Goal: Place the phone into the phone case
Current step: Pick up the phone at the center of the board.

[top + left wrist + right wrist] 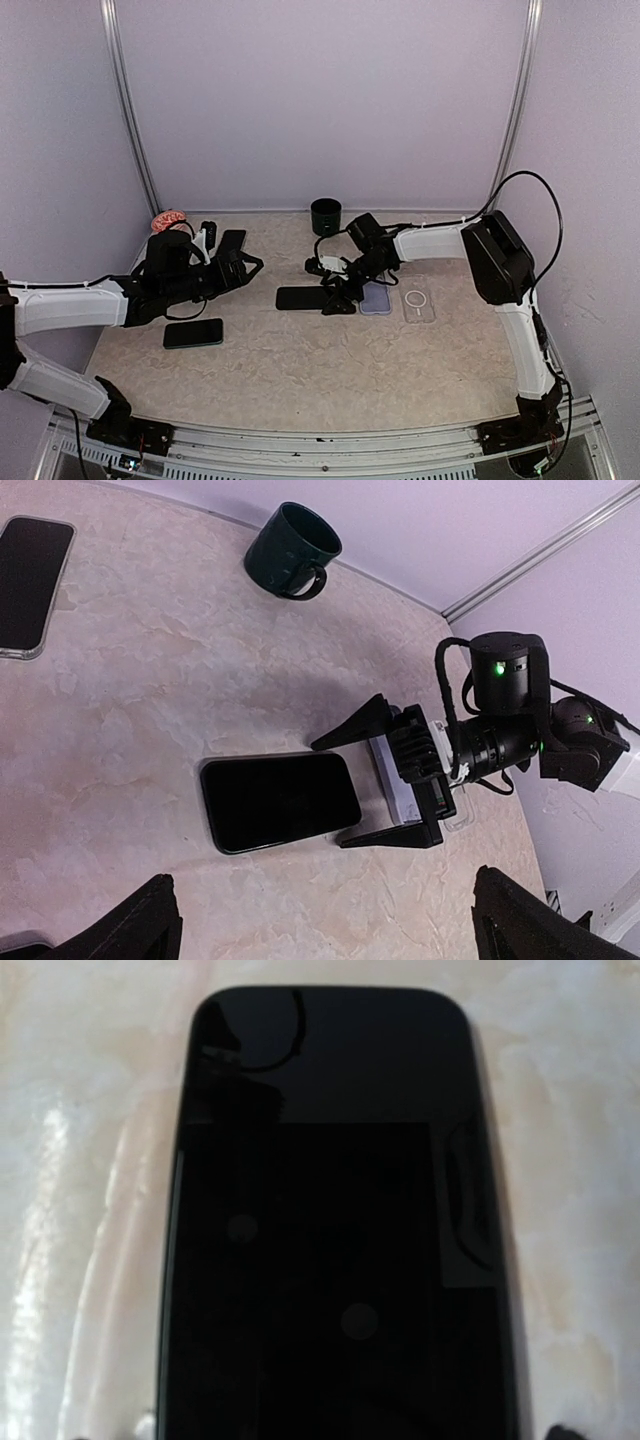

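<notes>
The right arm is seen reaching from its base at the lower right of the top view up to a bent elbow, then leftward, with the wrist kept low over the middle of the table. The right gripper is held with its jaws wide apart, one finger set on either side of the right end of the phone; whether the fingers touch it cannot be told. The phone is laid flat, screen up, at the centre of the frame. A lilac case is placed just right of the phone, partly under the gripper, and a clear case lies just beside that. The left arm is extended from the left edge toward the centre, and the left gripper is held above the table with its jaws spread and nothing between them, left of the phone. A mug is stood at the upper centre.
</notes>
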